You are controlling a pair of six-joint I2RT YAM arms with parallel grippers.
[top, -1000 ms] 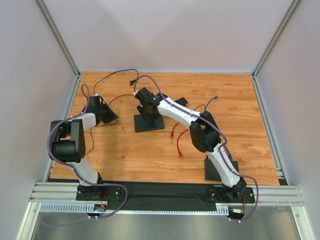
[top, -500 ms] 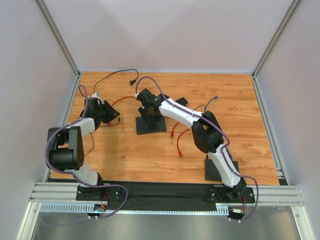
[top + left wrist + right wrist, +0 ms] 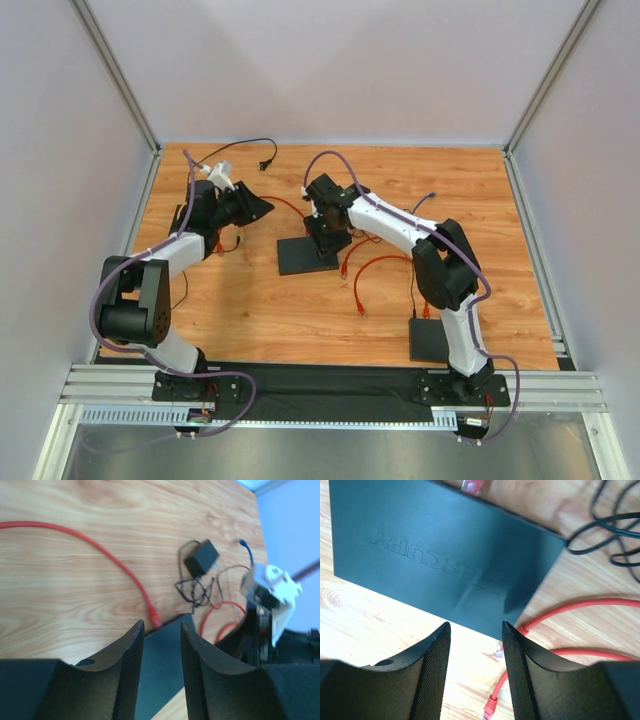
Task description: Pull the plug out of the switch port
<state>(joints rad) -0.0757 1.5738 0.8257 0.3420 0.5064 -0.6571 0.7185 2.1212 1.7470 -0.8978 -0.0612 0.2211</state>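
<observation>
Left gripper: we see its fingers parted with nothing between them. A second back they were nearly together, so it has let go of whatever it had, we can't tell what. Just past its tips sits the plug, red, touching the edge of the switch, whose corner shows in the gap between the fingers. The red cable trails from the plug up and to the left of the fingers. Further out, beyond the right finger, lies a black power adapter with its thin lead

Right gripper: fingers also apart, a touch wider than before, holding nothing. Its tips hang over the near edge of the switch, and the plug is at the far edge, well beyond the tips. A second red cable lies loose just right of the right finger on the table

In the top view both arms have swung: the left one toward the switch, the right one sideways, with the switch nudged a little under it. We judge the plug is not out yet. It sits against the port side, though we can't tell if it's fully seated. Neither gripper has it, so a fresh grasp on the plug is needed, with the switch pinned down
</observation>
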